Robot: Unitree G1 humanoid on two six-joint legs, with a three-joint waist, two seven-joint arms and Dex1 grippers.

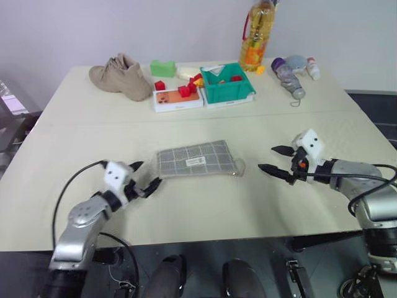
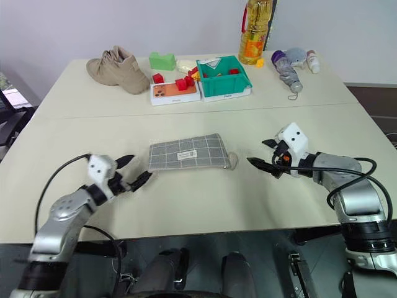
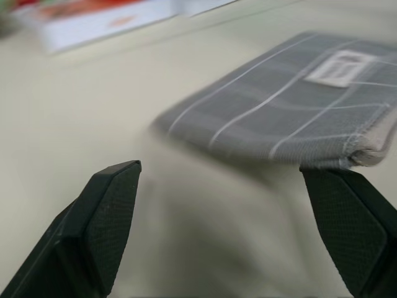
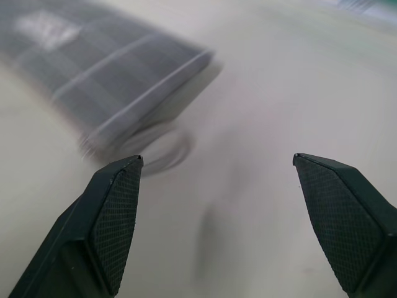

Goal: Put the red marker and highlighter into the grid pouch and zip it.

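The grid pouch lies flat in the middle of the table, grey with white lines and a small white label. A thin loop sticks out at its right end. My left gripper stands open just off the pouch's left end, low over the table, with nothing between its fingers. In the left wrist view the pouch lies just beyond the open gripper. My right gripper is open and empty, a short way right of the loop. The red marker and the highlighter are out of view.
Along the far side stand a tan shoe, a green block, a white tray with red blocks, a teal basket, an oil bottle and a folded umbrella. The table's front edge runs close below both arms.
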